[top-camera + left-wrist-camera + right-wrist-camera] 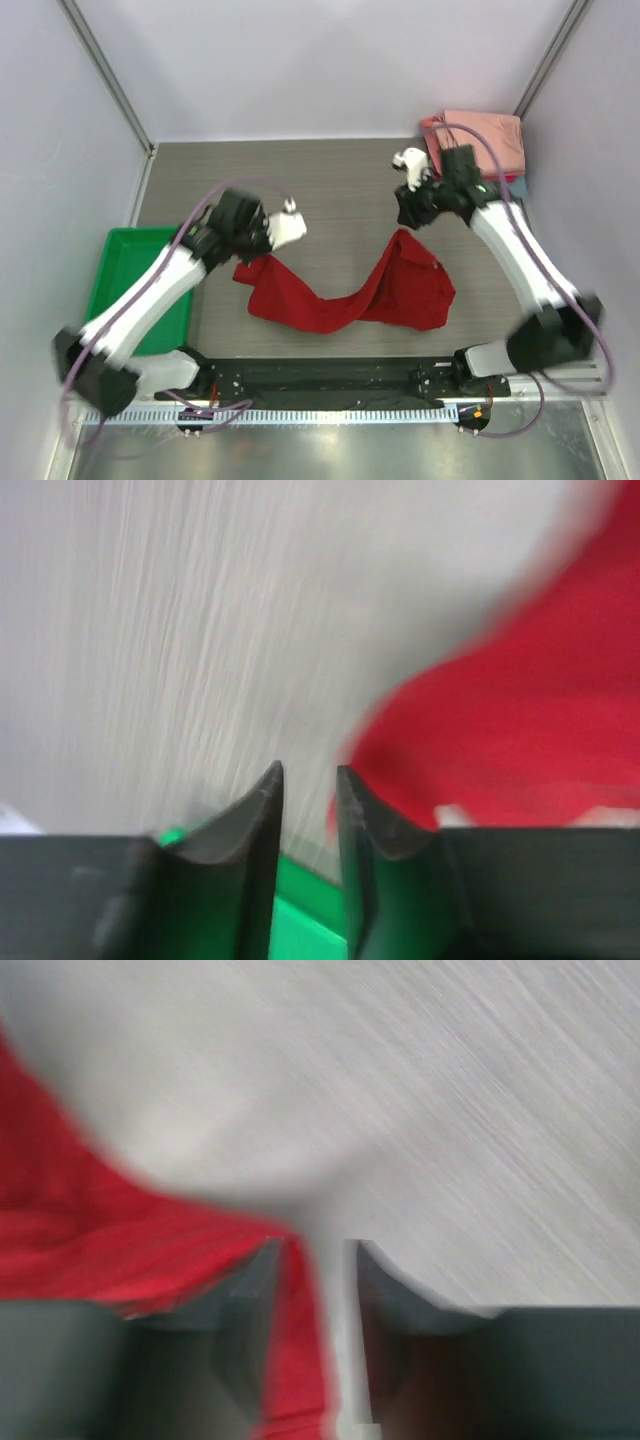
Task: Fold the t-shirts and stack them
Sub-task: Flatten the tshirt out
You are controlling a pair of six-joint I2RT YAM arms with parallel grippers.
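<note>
My left pincer [289, 224] and right pincer [409, 166] both hang released, empty; the red t-shirt [345, 296] sprawls left-to-right just below, between them.

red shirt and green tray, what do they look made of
Red shirt: soft matte cloth, likely cotton knit; it lies limp, draped in folds. Green tray: apparently rigid plastic, smooth, uniformly coloured, with a straight raised rim.

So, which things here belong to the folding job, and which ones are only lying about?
For the job:
- red shirt, unfolded
- folded stack

Lying about:
- green tray
</note>
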